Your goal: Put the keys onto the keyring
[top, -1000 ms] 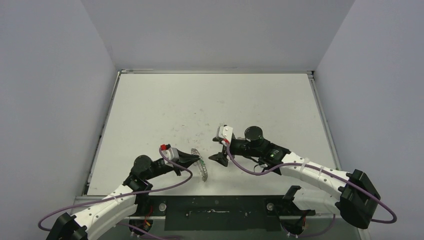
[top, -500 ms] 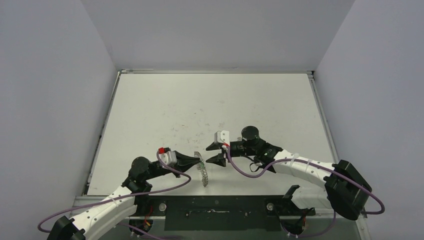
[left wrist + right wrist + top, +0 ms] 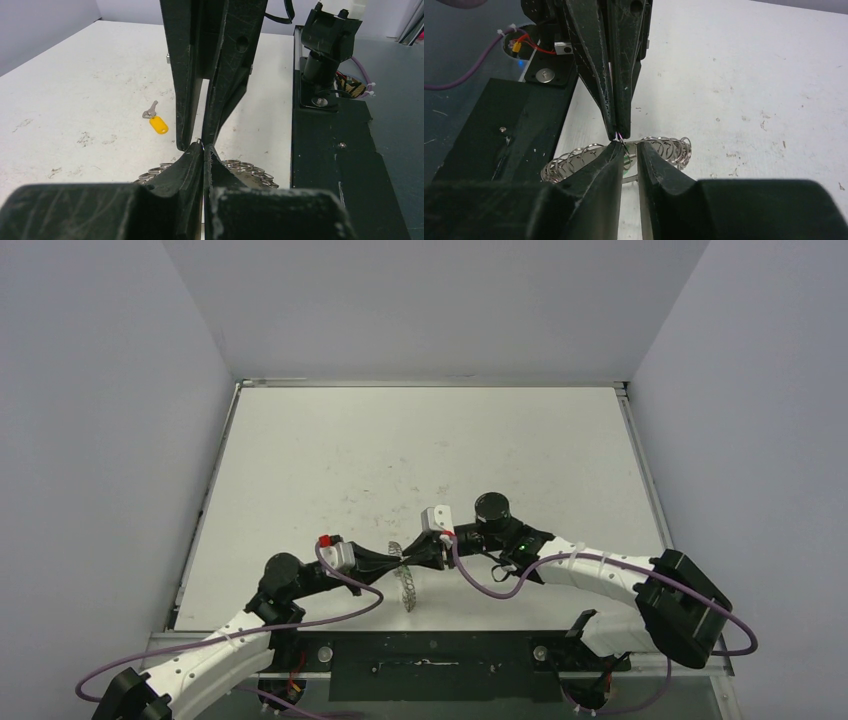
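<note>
My left gripper is shut on one wire loop of the keyring and holds it off the table, tilted on edge. Its pinched tips have loops showing on both sides. My right gripper meets it tip to tip. In the right wrist view its jaws stand a narrow gap apart around a loop of the keyring. A bit of the green key shows in that gap. The yellow-headed key lies flat on the table beyond the left fingers in the left wrist view.
The black base plate with the arms' mounts runs along the near table edge, close under both grippers. A raised rim and grey walls border the white table on the left, back and right.
My right gripper has moved left to the left gripper's tips and its jaws have narrowed from wide to a slim gap. The left gripper with the keyring has barely moved.
</note>
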{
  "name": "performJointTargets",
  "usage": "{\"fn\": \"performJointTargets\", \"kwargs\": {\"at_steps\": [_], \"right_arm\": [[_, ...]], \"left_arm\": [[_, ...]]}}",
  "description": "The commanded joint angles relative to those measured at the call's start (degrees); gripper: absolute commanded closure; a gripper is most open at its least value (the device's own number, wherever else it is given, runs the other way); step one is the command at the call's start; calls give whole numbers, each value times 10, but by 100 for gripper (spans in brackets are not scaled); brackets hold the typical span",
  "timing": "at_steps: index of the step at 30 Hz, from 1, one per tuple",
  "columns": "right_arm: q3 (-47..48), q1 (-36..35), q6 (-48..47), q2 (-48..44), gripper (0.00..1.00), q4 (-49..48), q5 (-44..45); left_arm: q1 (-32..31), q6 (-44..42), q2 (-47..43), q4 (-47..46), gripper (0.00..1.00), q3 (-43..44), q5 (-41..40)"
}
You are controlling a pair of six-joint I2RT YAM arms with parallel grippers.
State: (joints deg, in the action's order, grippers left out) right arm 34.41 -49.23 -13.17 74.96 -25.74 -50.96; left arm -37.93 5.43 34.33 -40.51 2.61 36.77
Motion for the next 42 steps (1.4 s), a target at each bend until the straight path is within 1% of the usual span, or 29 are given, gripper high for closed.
{"fn": "performJointTargets", "kwargs": {"at_steps": [1,2,3,7,10,11,14,16,18,20,24,27,35,39,40,42], "right_arm": [[27,-6,-2,11,89,-49,-35],[29,-6,-3,13,98,-47,-39],[33,-6,-3,16,100,-42,-41],[49,-6,-19,12,100,12,-40],[57,-6,-30,-12,100,68,2],[65,-6,-32,-21,100,94,21],[95,-8,-52,-40,100,205,68],[120,-9,-59,-45,100,291,95],[147,-12,-63,-45,100,361,130],[173,-16,-71,-42,100,424,150],[217,-19,-77,-34,100,508,166],[232,-22,-74,-37,100,534,169],[238,-29,-66,-46,100,529,160],[237,-31,-65,-44,100,529,162],[238,-31,-65,-44,100,528,161],[239,-32,-64,-44,100,527,160]], "left_arm": [[-5,4,1,-54,100,27,8],[-5,4,2,-53,100,28,8],[-6,4,2,-53,100,28,8],[-6,2,4,-51,100,30,2],[-6,-6,3,-33,100,35,-6],[-6,-12,4,-20,97,39,-10],[-6,-32,2,27,79,59,-25],[-6,-45,3,48,73,69,-30],[-6,-59,10,66,69,80,-35],[-7,-80,23,86,68,94,-34],[-10,-110,66,106,65,121,-15],[-15,-126,100,105,64,138,1],[-52,-150,185,68,63,166,9],[-77,-167,218,70,64,180,11],[-82,-171,226,73,65,183,10],[-90,-181,237,82,71,188,8]]}}
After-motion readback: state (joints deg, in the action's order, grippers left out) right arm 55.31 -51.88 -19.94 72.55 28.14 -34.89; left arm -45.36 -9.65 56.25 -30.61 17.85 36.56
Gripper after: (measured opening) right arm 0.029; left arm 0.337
